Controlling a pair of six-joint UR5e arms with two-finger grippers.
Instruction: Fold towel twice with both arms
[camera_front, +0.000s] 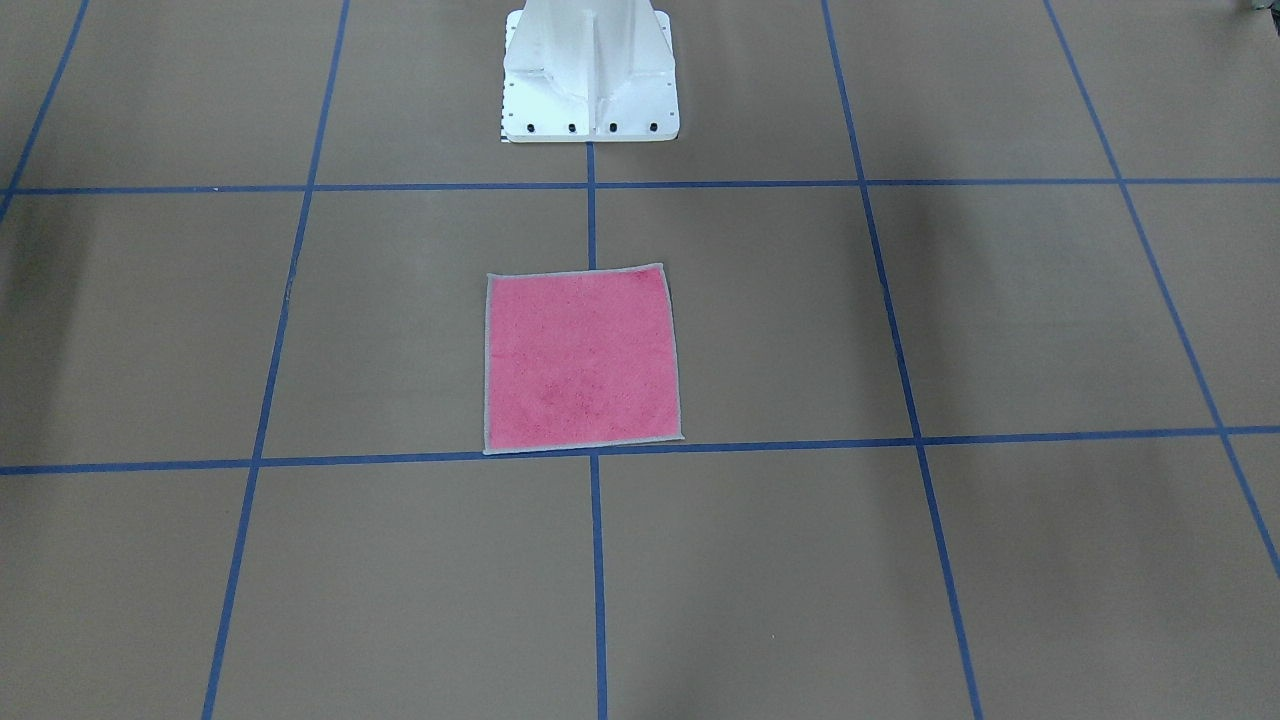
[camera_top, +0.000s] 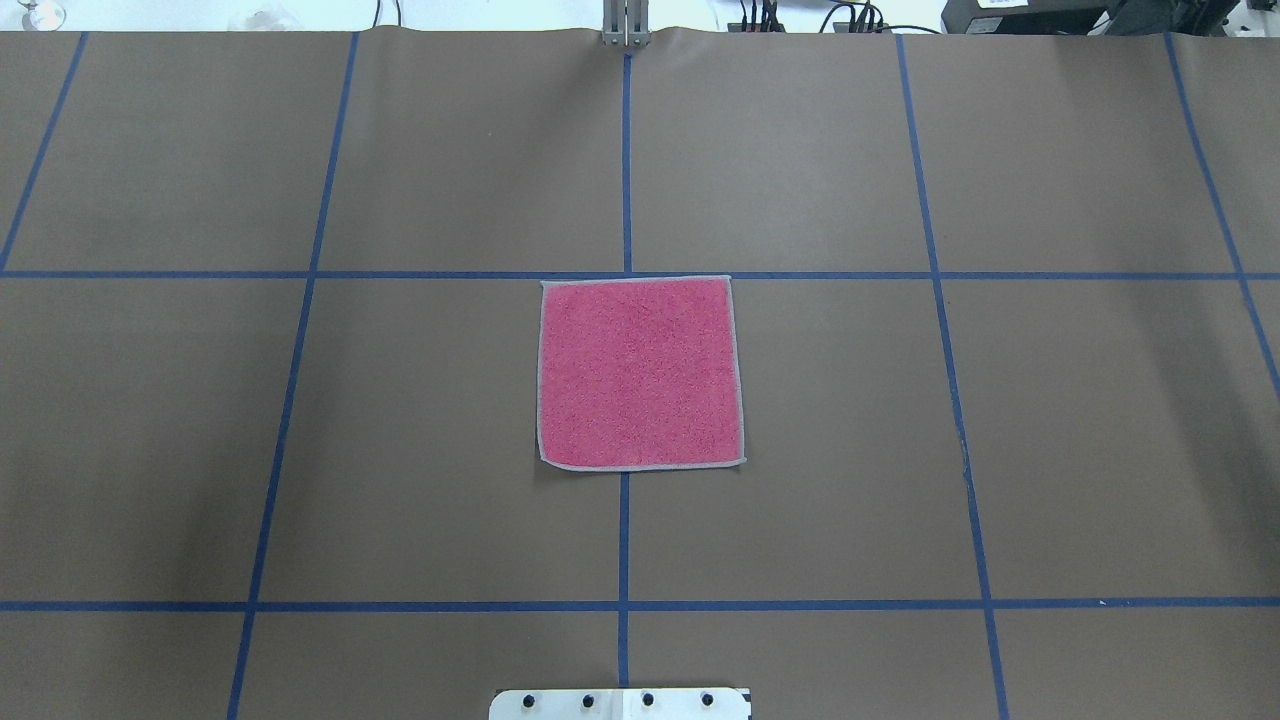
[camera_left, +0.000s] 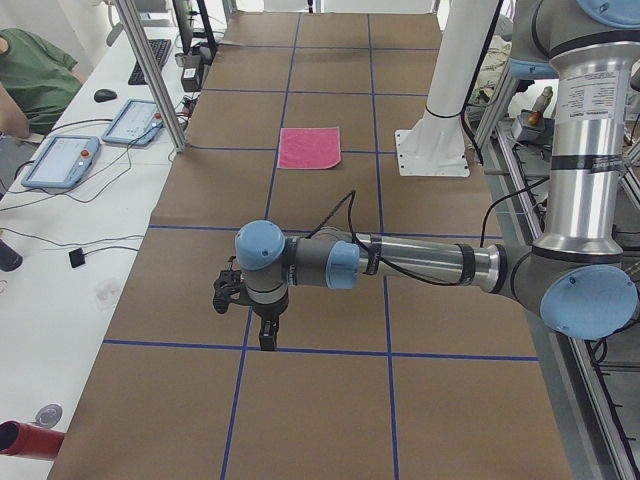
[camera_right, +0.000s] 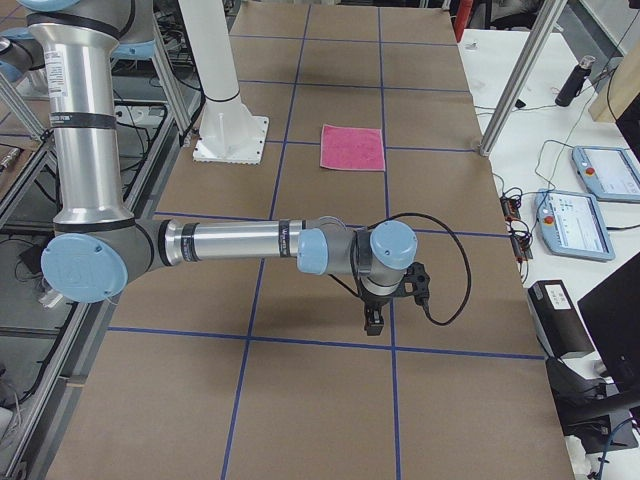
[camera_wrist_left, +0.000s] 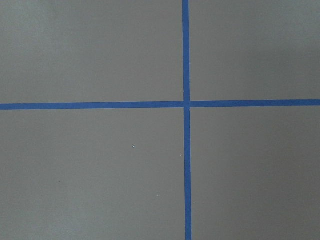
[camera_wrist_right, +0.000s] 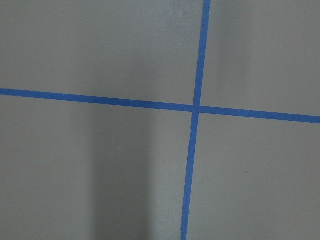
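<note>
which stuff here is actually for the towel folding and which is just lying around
For the job:
- towel, flat, pink face up
- left gripper, away from the towel
- right gripper, also away from it

Just lying about:
- white pedestal
- touchscreen pendant and mouse on the side desk
- blue tape grid

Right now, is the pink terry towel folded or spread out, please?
Spread flat: the pink square terry towel shows grey edging on all four sides.
</note>
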